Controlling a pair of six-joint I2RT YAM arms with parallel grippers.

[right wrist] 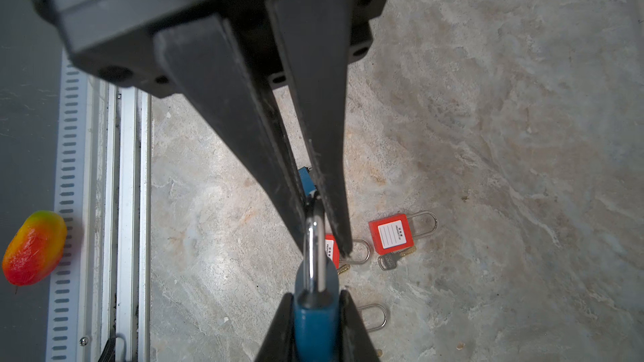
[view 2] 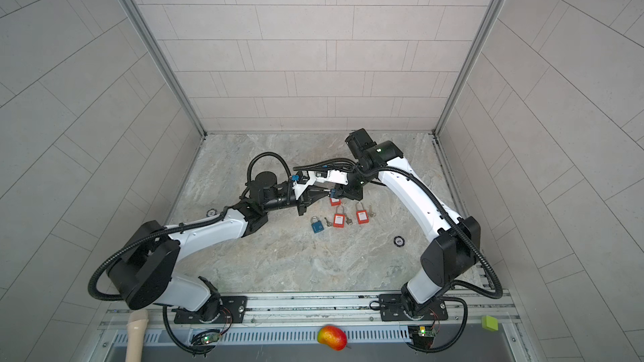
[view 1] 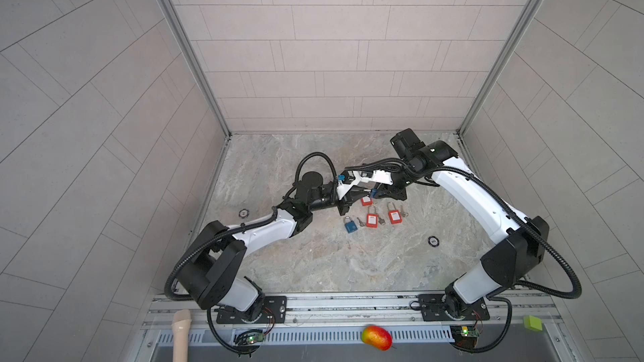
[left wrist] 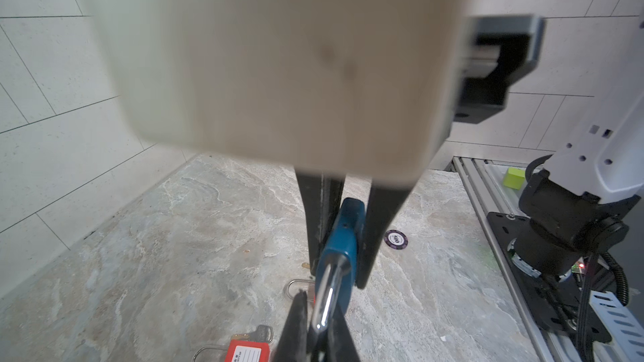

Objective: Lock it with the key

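Top views: left gripper [view 1: 364, 192] and right gripper [view 1: 380, 193] meet nose to nose above the table [view 1: 313, 266]. The held blue padlock [view 1: 373, 192] hangs between them, clear of the surface. Loose on the table just in front are a second blue padlock [view 1: 350, 225] and three red padlocks [view 1: 372, 219], one half hidden under the grippers. Five locks in all. The keys [view 1: 381, 221] are tiny here; three, I think, each lying beside a loose lock.

Left wrist: the left fingers [left wrist: 319, 221] pinch the metal shackle. The blue body points away from them into the right gripper.

Right wrist: the right fingers [right wrist: 226, 116] are nipped onto the blue body, with the shackle loop beyond in the left grip. The long axis runs straight from gripper to gripper, shackle end toward the left arm. The keyway end is buried in the right grip, unseen.

Neither gripper holds a key. Both are full, so one likely has to let go first. The keys lie below, about equally near both.
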